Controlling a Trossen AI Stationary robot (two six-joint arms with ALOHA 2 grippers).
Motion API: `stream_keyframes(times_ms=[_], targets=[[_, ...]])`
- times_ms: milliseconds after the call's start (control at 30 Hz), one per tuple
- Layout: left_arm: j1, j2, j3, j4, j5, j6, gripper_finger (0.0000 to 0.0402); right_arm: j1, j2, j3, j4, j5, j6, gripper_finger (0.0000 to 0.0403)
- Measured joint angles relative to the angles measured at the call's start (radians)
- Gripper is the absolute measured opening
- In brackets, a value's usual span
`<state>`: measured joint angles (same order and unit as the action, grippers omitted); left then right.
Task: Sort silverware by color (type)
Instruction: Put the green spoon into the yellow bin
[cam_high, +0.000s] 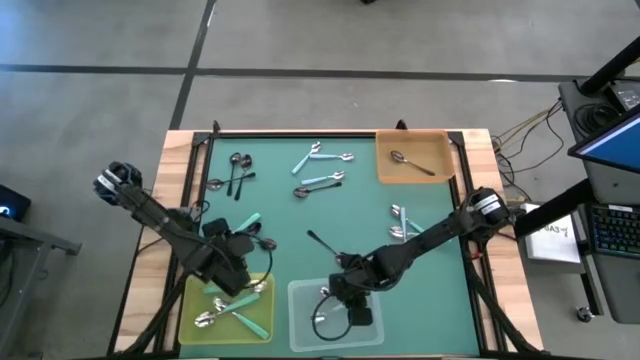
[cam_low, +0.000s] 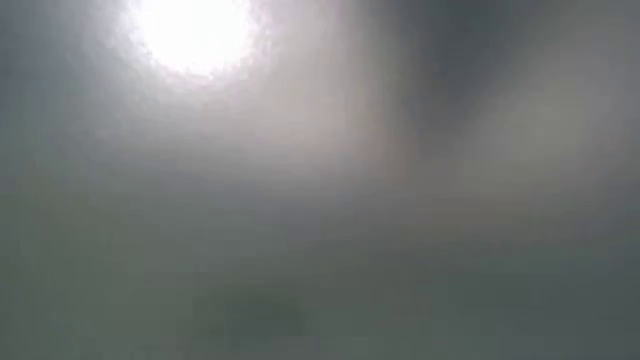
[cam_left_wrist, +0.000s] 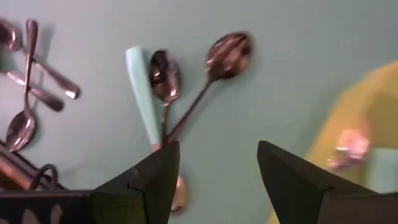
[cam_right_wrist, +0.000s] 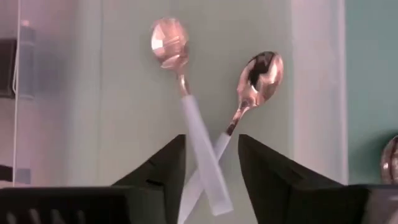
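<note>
The right gripper (cam_right_wrist: 211, 168), fingers parted, hangs over the clear tray (cam_high: 300, 300), where two light-blue-handled spoons (cam_right_wrist: 202, 149) lie crossed. The left gripper (cam_left_wrist: 217, 180), half open and empty, hovers by the yellow tray (cam_high: 262, 325); one spoon (cam_high: 410, 163) lies in the orange tray (cam_high: 385, 170).

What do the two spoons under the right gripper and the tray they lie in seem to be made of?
Spoons: bowls look like polished metal, mirror-bright with sharp reflections; the pale handles look matte, probably plastic or a coating, which I cannot settle. Clear tray: likely see-through plastic, since the green table shows through it. The right gripper hangs open above them.
</note>
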<state>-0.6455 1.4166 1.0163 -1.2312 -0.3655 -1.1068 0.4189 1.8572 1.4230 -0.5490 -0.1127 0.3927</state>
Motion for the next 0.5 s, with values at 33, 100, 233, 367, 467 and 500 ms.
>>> stream_keyframes(times_ms=[33, 100, 233, 367, 467, 500], targets=[[0.019, -0.001, -0.019, 0.001, 0.014, 0.018, 0.0201, -0.003, 0.0, 0.006, -0.008, 0.001, -0.001, 0.0147], [0.069, -0.001, -0.068, 0.001, 0.048, 0.065, 0.0201, -0.008, 0.0, 0.023, -0.033, 0.001, -0.01, 0.0158], [0.215, -0.002, -0.187, 0.04, 0.088, 0.162, 0.0201, -0.022, -0.002, 0.043, -0.089, 0.005, -0.011, 0.0165], [0.378, -0.006, -0.294, 0.124, 0.09, 0.262, 0.0201, -0.036, -0.002, 0.044, -0.109, 0.006, -0.011, 0.0159], [0.473, -0.008, -0.348, 0.21, 0.094, 0.331, 0.0201, -0.041, -0.002, 0.044, -0.129, 0.005, -0.036, 0.0153], [0.494, -0.011, -0.357, 0.232, 0.102, 0.355, 0.0201, -0.042, -0.002, 0.044, -0.139, 0.004, -0.046, 0.0152]])
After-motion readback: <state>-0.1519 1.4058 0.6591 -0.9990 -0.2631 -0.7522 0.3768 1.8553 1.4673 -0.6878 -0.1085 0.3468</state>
